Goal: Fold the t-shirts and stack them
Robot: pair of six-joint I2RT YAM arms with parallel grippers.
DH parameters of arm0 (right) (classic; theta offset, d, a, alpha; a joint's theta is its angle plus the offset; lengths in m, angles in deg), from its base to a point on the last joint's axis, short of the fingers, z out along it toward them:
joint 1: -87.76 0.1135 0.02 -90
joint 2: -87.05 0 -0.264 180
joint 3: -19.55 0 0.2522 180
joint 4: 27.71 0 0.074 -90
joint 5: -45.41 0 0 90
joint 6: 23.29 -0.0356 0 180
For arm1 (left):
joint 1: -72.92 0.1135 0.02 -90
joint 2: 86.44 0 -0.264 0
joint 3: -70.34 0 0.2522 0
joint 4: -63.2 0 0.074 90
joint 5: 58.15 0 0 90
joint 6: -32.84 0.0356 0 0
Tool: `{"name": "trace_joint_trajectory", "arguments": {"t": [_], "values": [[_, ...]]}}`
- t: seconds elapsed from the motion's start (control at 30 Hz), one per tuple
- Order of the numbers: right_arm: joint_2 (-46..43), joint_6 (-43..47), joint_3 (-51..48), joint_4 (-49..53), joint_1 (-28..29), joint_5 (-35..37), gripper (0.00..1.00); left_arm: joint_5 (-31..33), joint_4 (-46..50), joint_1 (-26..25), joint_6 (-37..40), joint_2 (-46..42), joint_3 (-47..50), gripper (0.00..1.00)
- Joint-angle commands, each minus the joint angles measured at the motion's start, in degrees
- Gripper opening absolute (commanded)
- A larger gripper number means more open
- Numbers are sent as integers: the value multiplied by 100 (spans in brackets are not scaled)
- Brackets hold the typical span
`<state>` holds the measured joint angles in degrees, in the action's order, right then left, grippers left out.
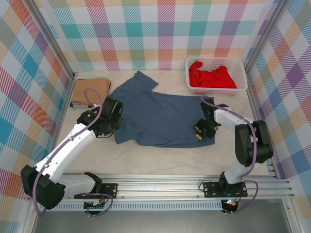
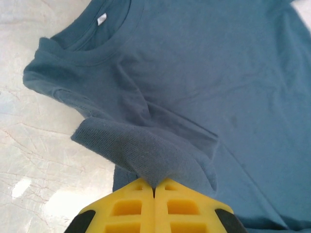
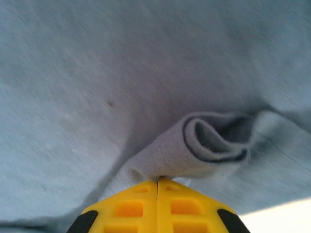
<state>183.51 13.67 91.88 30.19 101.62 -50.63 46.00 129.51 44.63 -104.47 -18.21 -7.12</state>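
Progress is partial: tan t-shirt (image 1: 90,91) looks folded, red t-shirt (image 1: 211,76) waits in basket (image 1: 214,59), left end effector (image 2: 154,187) and right end effector (image 3: 158,182) pinch blue t-shirt (image 1: 160,116).

Blue shirt (image 1: 160,116): spread open mid-table, collar to the left, lightly wrinkled.
Tan shirt (image 1: 90,90): folded, far-left corner.
Red shirt (image 1: 211,77): crumpled in the basket (image 1: 216,60), far right.

Left tool (image 2: 154,183), right tool (image 3: 158,182): both closed.

The slate blue t-shirt (image 1: 160,116) lies spread out; the red t-shirt (image 1: 211,77) sits heaped in the basket (image 1: 214,59).
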Motion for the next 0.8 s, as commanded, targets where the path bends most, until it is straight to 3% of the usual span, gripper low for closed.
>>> {"name": "trace_joint_trajectory", "arguments": {"t": [0.0,0.1,0.27,0.4,0.63,0.77], "values": [[314,363,488,-71,2,-92,11,-106,-117,52,-23,85,119,0],[62,378,523,46,-3,106,31,-163,-110,52,42,139,106,0],[-698,132,-122,223,-278,291,33,-159,-93,57,74,106,86,0],[-923,218,-622,-123,-457,39,42,-203,-114,52,78,108,73,0],[-474,202,-346,-497,-525,-124,46,-263,-105,52,79,120,77,0],[-264,150,-342,-612,-534,-108,36,-232,-95,52,78,94,67,0]]}}
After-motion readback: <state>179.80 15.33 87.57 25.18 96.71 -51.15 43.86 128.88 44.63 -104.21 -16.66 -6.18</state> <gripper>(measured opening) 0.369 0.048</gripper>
